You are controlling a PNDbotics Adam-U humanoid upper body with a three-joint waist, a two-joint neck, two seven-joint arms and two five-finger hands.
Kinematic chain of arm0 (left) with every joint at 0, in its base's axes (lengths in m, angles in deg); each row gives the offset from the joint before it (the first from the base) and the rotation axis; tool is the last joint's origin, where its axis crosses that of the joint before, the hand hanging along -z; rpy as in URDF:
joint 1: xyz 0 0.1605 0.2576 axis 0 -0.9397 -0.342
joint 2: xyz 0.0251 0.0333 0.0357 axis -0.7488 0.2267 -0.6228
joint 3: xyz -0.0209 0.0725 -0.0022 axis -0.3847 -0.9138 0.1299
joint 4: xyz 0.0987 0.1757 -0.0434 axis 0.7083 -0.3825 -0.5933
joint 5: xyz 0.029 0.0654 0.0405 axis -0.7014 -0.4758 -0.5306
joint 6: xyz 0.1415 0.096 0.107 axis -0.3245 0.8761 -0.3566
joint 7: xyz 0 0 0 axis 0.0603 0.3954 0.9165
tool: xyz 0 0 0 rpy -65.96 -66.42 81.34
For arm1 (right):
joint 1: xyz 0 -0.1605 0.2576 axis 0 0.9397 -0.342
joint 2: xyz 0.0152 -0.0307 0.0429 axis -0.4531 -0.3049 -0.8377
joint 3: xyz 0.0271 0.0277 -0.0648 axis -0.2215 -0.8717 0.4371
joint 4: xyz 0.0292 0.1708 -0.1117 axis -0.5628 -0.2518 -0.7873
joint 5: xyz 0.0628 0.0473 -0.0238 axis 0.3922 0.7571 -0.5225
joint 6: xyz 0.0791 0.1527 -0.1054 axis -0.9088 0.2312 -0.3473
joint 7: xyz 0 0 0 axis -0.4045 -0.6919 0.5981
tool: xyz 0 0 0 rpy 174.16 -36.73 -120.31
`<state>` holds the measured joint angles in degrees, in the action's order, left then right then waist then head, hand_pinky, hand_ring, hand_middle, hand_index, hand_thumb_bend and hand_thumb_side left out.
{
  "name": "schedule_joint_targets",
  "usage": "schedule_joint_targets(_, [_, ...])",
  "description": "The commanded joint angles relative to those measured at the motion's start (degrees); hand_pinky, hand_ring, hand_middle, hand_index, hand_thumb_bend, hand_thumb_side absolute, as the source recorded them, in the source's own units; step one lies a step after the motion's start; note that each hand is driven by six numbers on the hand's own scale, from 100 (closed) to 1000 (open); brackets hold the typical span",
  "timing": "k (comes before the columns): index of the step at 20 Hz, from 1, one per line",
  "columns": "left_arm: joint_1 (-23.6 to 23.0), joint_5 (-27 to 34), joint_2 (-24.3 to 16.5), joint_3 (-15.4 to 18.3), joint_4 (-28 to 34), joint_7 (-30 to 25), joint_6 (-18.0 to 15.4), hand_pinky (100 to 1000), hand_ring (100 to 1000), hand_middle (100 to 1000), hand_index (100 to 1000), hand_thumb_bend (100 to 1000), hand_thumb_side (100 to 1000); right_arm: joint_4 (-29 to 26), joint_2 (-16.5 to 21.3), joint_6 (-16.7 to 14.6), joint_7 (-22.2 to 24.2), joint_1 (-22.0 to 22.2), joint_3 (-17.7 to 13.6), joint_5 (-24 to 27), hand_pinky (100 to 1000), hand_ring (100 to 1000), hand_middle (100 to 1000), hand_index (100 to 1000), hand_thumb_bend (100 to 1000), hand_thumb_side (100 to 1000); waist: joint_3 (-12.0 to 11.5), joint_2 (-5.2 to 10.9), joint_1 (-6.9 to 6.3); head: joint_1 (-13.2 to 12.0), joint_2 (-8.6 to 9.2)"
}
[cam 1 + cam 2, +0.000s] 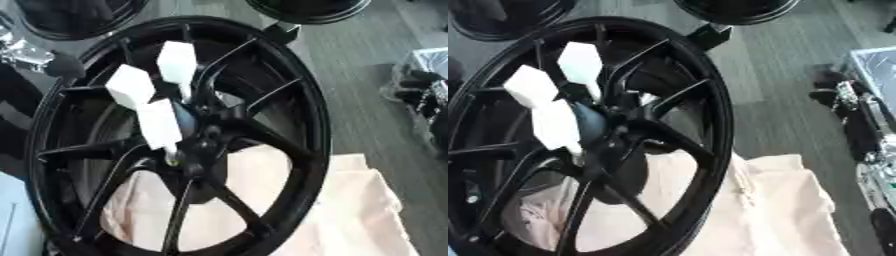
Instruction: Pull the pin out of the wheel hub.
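With white block-headed pegs at the black spoked wheel hub (197, 147) mid-frame, I judge my left hand (175, 107) holds no pin; pull-out runs toward upper left.

pale pink cloth (350, 210) on the floor, below-right of the hand | grey plank floor (359, 65) | second black rim (306, 9) beyond, far edge

Black spoked wheel (262, 130), white block-headed pegs (160, 122) at its hub (197, 147), over pale cloth (350, 210).
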<state>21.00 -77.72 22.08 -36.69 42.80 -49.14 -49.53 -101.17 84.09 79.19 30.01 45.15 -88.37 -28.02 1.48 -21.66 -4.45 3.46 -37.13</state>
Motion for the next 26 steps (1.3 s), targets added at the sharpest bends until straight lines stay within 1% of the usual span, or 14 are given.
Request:
schedule_joint_targets(1, [1.84, -1.31, -0.40, -0.75, -1.62, 0.06, -0.77, 814, 826, 792, 848, 551, 641, -1.36, 1.52, -0.06, 0.19, -0.30, -0.18, -0.29, 879, 725, 706, 824, 100, 767, -0.07, 1.72, 0.14, 0.00, 0.06])
schedule_joint_targets(5, [2.49, -1.52, 0.67, -1.97, -3.90, 0.06, -1.54, 815, 828, 793, 846, 577, 605, -1.33, 1.53, -0.04, 0.21, -0.36, -0.14, -0.21, 879, 725, 706, 825, 100, 767, 0.00, 1.80, 0.11, 0.07, -0.11])
schedule_joint_targets(11, [3.61, -2.08, 3.09, -4.01, -9.21, 0.06, -2.45, 821, 831, 778, 828, 659, 501, -1.05, 1.52, 0.02, 0.29, -0.38, -0.07, -0.20, 879, 726, 707, 825, 100, 769, 0.05, 1.91, 0.15, 0.12, -0.48])
schedule_joint_targets(17, [4.15, -2.25, 4.39, -5.12, -11.71, 0.06, -4.62, 824, 832, 773, 820, 693, 475, -0.87, 1.51, 0.05, 0.36, -0.36, 0.03, -0.23, 879, 726, 707, 825, 100, 770, 0.08, 1.96, 0.16, 0.12, -0.69])
schedule_joint_targets(26, [4.57, -3.64, 5.81, -5.54, -13.95, 0.06, -5.98, 820, 825, 763, 812, 719, 444, -0.76, 1.49, 0.02, 0.32, -0.47, 0.12, -0.07, 878, 725, 707, 824, 100, 769, 0.17, 2.10, 0.18, 0.04, -0.46])
